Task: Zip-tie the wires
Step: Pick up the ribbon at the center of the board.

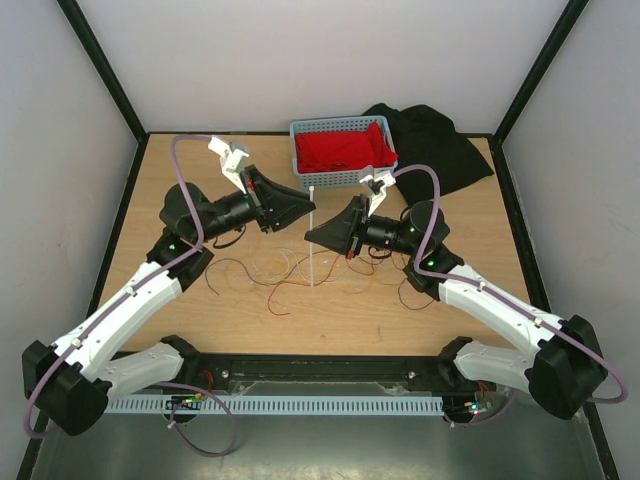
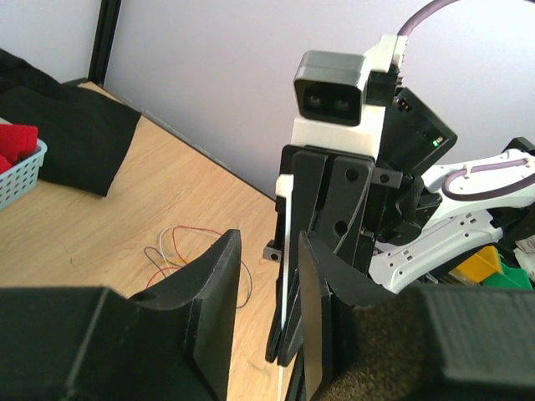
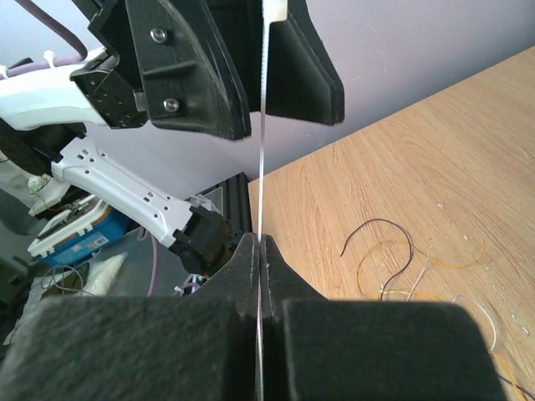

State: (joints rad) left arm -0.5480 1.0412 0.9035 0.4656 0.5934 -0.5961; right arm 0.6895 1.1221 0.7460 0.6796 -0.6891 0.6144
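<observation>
- Left end effector [image 2: 267, 251]: nearer the arm bases than the basket [image 1: 335, 177], off its left corner. The flat black fingers are apart with a clear gap. The top of the zip tie sits in or just beyond that gap; I cannot tell whether it touches.
- Wires [image 1: 290, 283]: on the wooden surface [image 1: 350, 320], well nearer than the basket. They are hair-thin curly strands in dark brown, red-orange and black, strewn loose to both sides below the end effectors, not gathered and not held.
- Zip tie [image 3: 261, 150]: a thin, whitish, stiff-looking plastic strip with its long axis upright. Its head end is up, in line with the basket's near-left corner in the top view. Its tail hangs towards the surface, above the wires.
- Right end effector [image 3: 261, 242]: off the basket's near wall. The fingers are pressed together on the tie partway along its length, and the strip rises straight out of the seam.
- Judgement: the next move turns on the tie standing between the two end effectors, head by the left one, with the wires flat underneath. The right arm has it, and the left is nearest the free head. The strands look slack and springy, so bunching them should be fiddly.
</observation>
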